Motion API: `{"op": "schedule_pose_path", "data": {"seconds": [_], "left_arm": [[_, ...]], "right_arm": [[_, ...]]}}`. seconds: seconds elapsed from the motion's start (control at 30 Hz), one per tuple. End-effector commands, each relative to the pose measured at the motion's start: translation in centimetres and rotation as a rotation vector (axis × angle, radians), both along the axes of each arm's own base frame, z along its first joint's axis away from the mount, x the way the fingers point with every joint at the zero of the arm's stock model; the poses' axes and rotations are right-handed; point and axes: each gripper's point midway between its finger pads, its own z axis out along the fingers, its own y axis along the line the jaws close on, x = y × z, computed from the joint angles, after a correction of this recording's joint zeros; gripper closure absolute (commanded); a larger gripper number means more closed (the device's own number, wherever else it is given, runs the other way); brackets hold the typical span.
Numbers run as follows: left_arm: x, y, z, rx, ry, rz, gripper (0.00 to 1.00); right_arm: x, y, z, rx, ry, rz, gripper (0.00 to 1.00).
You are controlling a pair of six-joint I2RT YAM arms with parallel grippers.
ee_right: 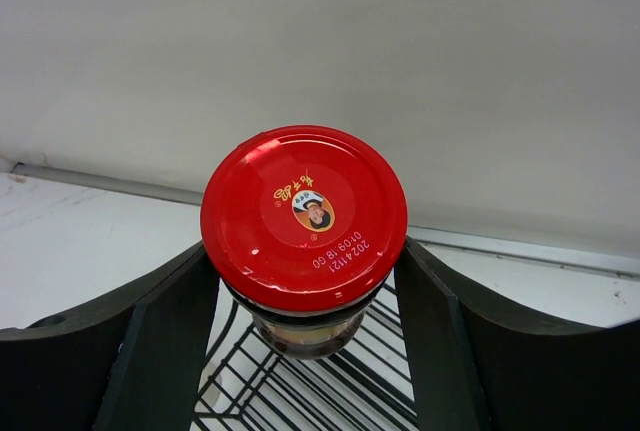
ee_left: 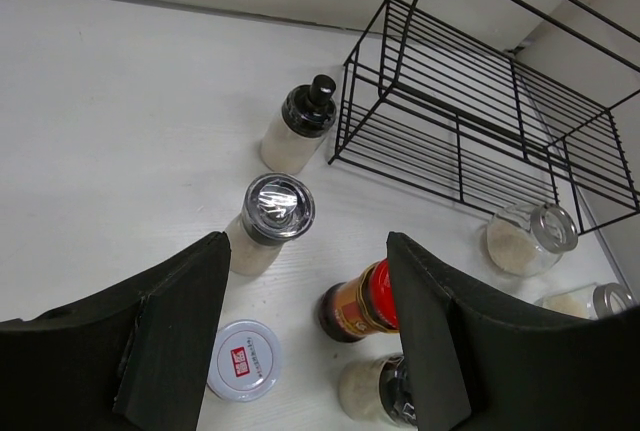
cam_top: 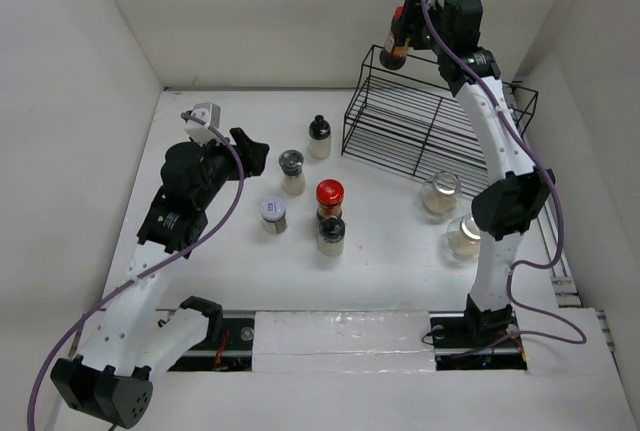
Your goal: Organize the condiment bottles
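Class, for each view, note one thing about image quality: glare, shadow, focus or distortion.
Top external: soft, even light; only faint shadows beside the bottles. Left wrist: bright glare on the metal-capped bottle; the left end effector has dark, nearly featureless fingers. Right wrist: the red-lidded jar is in sharp focus, its lid print legible.

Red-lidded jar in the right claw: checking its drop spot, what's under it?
Black wire rack bars show below the jar; the spot straight beneath is hidden by its body.
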Motion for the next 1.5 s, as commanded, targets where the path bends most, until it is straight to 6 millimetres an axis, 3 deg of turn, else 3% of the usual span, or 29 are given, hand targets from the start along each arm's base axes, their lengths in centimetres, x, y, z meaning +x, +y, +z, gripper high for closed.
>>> {"op": "schedule_pose_path", "data": {"seconds": [0.0,0.13,0.17,0.23,0.43,0.63,0.83,0.9,0.93,1.03,1.33,1.47], "left_arm": [[0.2,-0.5,0.9,-0.015,-0.037,-0.022,0.41],[0.2,-0.5,0.9,-0.015,-0.037,-0.022,0.41],[0.2,-0.5,0.9,-0.015,-0.037,-0.022,0.41],[0.2,-0.5,0.9,-0.015,-0.037,-0.022,0.41],[0.4,-0.6,0.8,-0.015,-0.037,-0.022,0.41],[0.4,-0.6,0.8,-0.015,-0.037,-0.022,0.41],[0.4,-0.6,0.8,-0.015,-0.037,-0.022,0.41],[0.4,-0.6,0.8,-0.015,-0.037,-0.022,0.41],[0.4,-0.6,0.8,-0.015,-0.037,-0.022,0.41],[0.4,-0.6,0.8,-0.015,-0.037,-0.022,0.41],[0.4,-0.6,0.8,-0.015,-0.037,-0.022,0.41],[0.4,-0.6,0.8,-0.015,-0.037,-0.022,0.41]], "right_arm": [[-1.5,0.0,9.8,0.08,-0.293,0.023,0.48],[-0.5,-0.6,8.9,0.077,-0.281,0.001,0.48],[-0.5,-0.6,9.5,0.082,-0.305,0.001,0.48],[0.4,-0.6,7.9,0.076,-0.277,-0.01,0.48],[0.8,-0.5,8.5,0.088,-0.315,-0.034,0.46],[1.9,-0.3,6.8,0.086,-0.295,-0.057,0.46],[3.3,1.4,2.9,0.06,-0.242,-0.037,0.46],[3.3,1.7,2.4,0.041,-0.237,-0.044,0.45],[3.3,2.2,1.0,0.019,-0.212,-0.044,0.45],[3.3,3.3,-0.7,-0.002,-0.181,-0.037,0.43],[3.5,4.0,-4.0,-0.063,-0.134,-0.067,0.39],[3.5,3.9,-5.5,-0.075,-0.104,-0.076,0.22]]}}
